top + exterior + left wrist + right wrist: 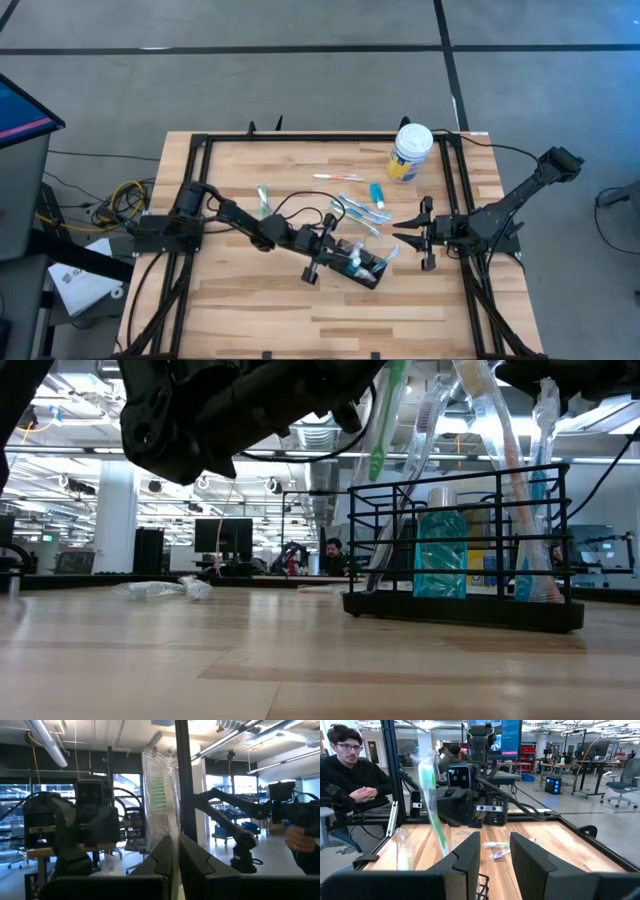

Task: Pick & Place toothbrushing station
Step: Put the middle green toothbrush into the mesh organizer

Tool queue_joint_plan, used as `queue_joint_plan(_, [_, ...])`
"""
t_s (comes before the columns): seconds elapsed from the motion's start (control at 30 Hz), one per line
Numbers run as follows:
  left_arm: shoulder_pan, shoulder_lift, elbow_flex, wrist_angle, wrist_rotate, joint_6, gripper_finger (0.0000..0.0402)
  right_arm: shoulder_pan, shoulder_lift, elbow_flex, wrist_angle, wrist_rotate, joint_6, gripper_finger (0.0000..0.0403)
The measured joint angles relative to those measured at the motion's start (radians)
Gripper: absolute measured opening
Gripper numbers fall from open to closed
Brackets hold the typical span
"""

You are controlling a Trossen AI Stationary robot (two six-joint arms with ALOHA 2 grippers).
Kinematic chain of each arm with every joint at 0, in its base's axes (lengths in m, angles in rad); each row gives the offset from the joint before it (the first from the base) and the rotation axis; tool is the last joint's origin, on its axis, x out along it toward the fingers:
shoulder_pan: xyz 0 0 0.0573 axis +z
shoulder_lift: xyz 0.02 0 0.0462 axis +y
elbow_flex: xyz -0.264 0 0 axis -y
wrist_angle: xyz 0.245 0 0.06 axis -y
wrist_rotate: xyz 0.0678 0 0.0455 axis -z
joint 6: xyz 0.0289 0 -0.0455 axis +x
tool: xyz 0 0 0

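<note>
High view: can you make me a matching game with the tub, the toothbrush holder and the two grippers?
Things:
1. tub
2. toothbrushing station
3. right gripper
4. left gripper

Descriptions:
A. open, holding nothing
B. white lid, yellow label
C. shut on a wrapped toothbrush
D. black, with toothbrushes standing in it

Pairs: 1-B, 2-D, 3-A, 4-C

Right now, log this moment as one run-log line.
task: pick and place toothbrushing station | left gripper: fingers shut, at station | right gripper: fingers open, empty, beside station | station: on table, holds toothbrushes
</note>
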Motion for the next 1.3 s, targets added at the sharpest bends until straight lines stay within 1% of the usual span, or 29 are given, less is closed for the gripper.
queue_joint_plan(0.23, [0.000,0.052,0.026,-0.002,-0.002,-0.002,0.0007,0.000,0.000,0.000,-0.001,0.000,0.000,0.0098])
queue_joint_plan(0.67, [0.000,0.054,0.025,-0.004,-0.010,-0.002,0.0010,0.000,0.000,0.000,-0.004,0.000,0.000,0.0098])
queue_joint_plan(0.87, [0.000,0.054,0.025,-0.033,-0.010,-0.002,0.0011,0.000,0.000,0.000,-0.004,0.000,0.000,0.0098])
queue_joint_plan(1.13, [0.000,0.054,0.024,-0.048,-0.010,-0.001,0.0033,0.000,0.000,0.000,-0.004,0.000,0.000,0.0098])
queue_joint_plan(1.3, [0.000,0.054,0.024,-0.048,-0.010,-0.001,0.0034,0.000,0.000,0.000,-0.004,0.000,0.000,0.0098])
